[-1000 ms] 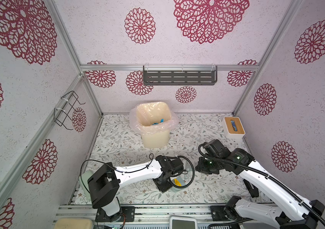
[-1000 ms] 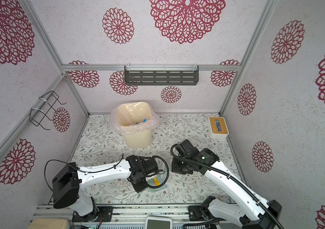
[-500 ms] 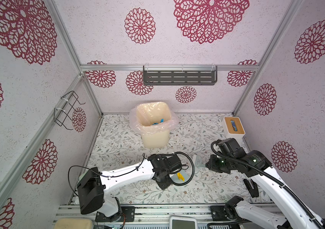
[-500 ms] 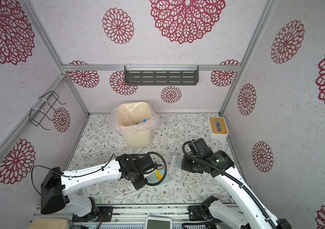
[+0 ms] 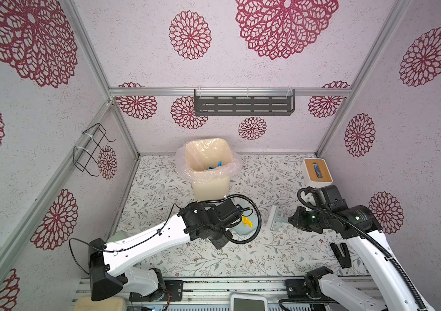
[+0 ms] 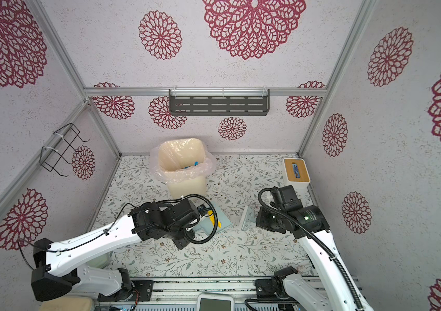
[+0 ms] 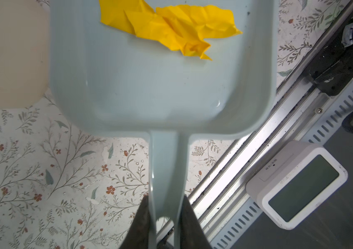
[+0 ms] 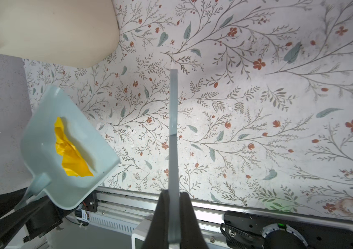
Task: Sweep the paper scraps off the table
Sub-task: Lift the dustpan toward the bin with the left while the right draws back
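left gripper [image 7: 165, 203] pinched on the dustpan [image 7: 160, 86] handle, yellow paper scraps [image 7: 171, 28] in it, off the table [image 5: 267, 253]. in a top view the bin [image 5: 210, 185] is at eleven o'clock from the dustpan, left arm nearer. right gripper [image 8: 173, 200] clamps the scraper [image 8: 173, 129]. wrist views show either grip best.

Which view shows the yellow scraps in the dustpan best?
Left wrist: the yellow scraps lie close and unobstructed in the dustpan. Right wrist shows them smaller and oblique. In both top views they are a speck beside the left arm's cable.
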### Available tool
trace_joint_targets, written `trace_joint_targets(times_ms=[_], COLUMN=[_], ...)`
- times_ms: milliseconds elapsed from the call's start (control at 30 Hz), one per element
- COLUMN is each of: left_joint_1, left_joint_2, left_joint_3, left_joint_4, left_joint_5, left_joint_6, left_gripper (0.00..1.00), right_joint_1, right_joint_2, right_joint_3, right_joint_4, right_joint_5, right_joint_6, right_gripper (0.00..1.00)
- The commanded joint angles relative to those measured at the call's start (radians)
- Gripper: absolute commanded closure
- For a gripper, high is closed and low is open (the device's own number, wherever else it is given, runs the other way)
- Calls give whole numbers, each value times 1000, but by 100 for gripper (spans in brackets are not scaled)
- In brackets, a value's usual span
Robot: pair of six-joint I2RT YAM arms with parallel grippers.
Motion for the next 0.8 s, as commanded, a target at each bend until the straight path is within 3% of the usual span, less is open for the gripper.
trace_joint_targets(times_ms=[0, 167, 500, 767], left_joint_1=[15, 83, 319, 547], left_joint_2=[-33, -36, 19, 108], left_joint_3=[70, 203, 518, 646], left_joint_4=[-84, -187, -352, -331], left_joint_5=[-61, -84, -79, -94], left_joint_6=[-18, -25, 64, 178], left_gripper=[100, 100, 100, 100], right_joint_1=[-23, -55, -122, -160], right_joint_2=[-33, -56, -64, -67], right_joint_3=[-40, -94, -107, -104], right_joint_4=[60, 97, 108, 108], right_joint_5=[-107, -157, -223, -269], right_joint_6=[-30, -37, -80, -98], right_gripper=[100, 100, 100, 100])
